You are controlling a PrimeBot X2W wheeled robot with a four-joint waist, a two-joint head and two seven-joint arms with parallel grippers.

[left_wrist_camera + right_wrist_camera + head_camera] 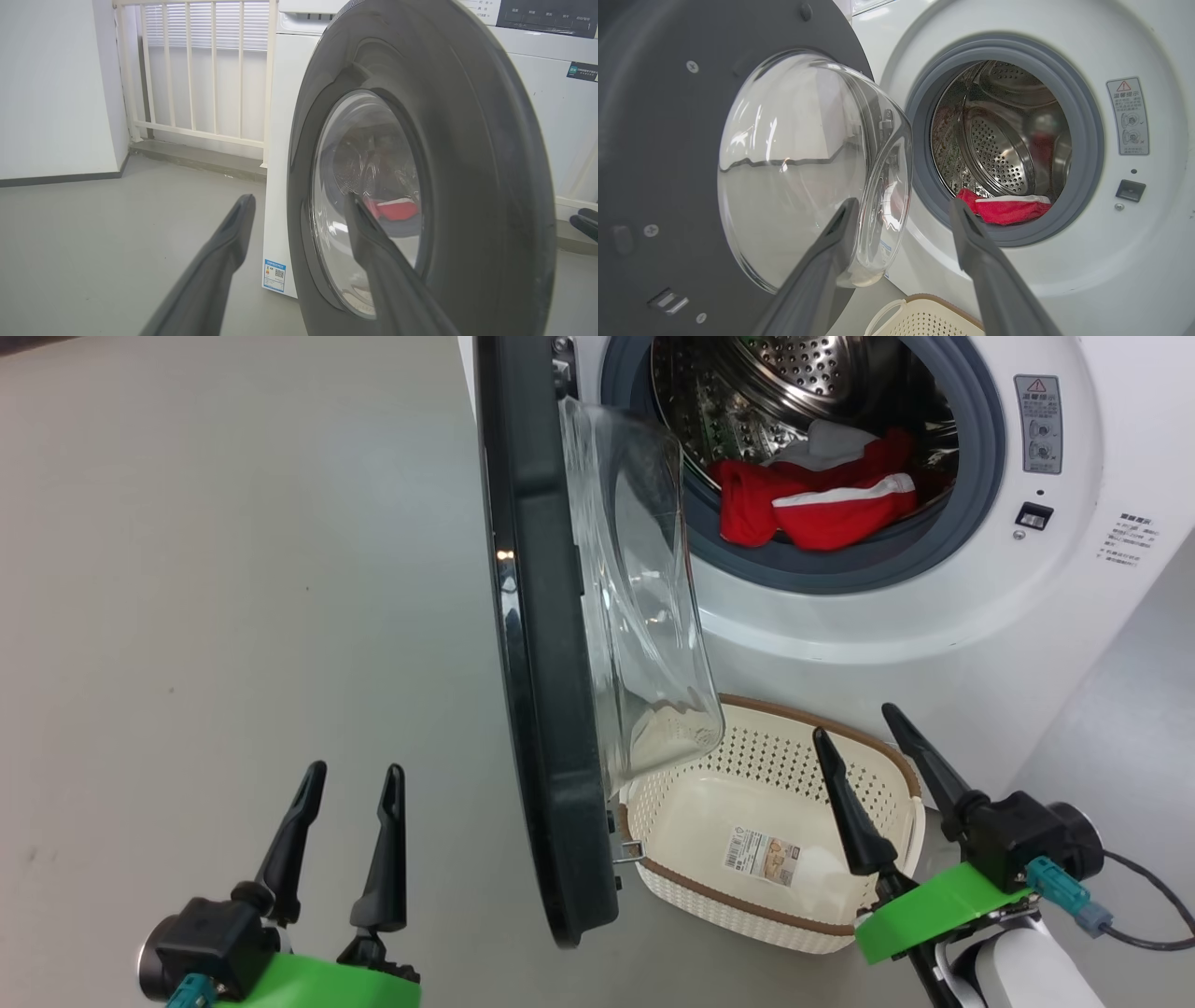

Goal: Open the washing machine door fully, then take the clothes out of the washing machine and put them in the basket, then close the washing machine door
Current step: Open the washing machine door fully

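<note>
Head view gives us the layout from above: the washing machine door (546, 709) stands edge-on, swung out roughly square to the washing machine (1027, 616); its glass bowl (644, 616) bulges rightward and overlaps the left end of the basket (738, 751); the basket sits on the floor (233, 569) just in front of the machine, a sticker (764, 854) on its bare bottom. L wrist view adds the door's glossy outer face, a blue label (274, 275) at the machine's base and a white railing (201, 70) behind. R wrist view adds the door's inner side w/ screws, the grey gasket (924, 140) and the steel drum (999, 154).

The clothes (822, 499) lie at the drum's front lip, red w/ white trim, a pale piece on top; they're up and beyond the right gripper (854, 721), well apart from it. That gripper hangs over the basket's right end; the left gripper (357, 770) sits on the door's outer side, door between it and the clothes. Both have fingers spread wide, empty.

Room: bare floor left of the door; we see the drum mouth open to the right of the bowl's edge.
</note>
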